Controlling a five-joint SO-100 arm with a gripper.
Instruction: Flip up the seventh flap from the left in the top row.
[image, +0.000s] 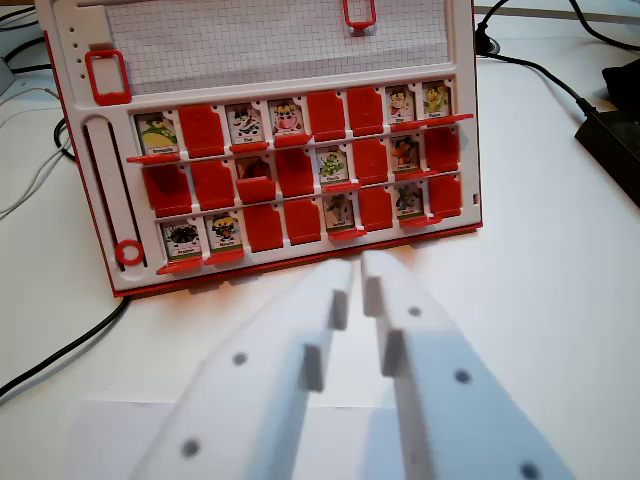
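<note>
**Gripper waits below the board**

The red board fills the upper frame. Its top row's seventh flap stands at upper right, showing a picture. The white gripper, bottom centre, is nearly closed, holding nothing.

The white gripper reaches forward from the bottom of the wrist view, its jaws nearly closed, holding nothing.

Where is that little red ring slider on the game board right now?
In the wrist view, the red ring slider sits at the bottom of the vertical track on the game board's left edge, beside the bottom row's first picture card.
</note>
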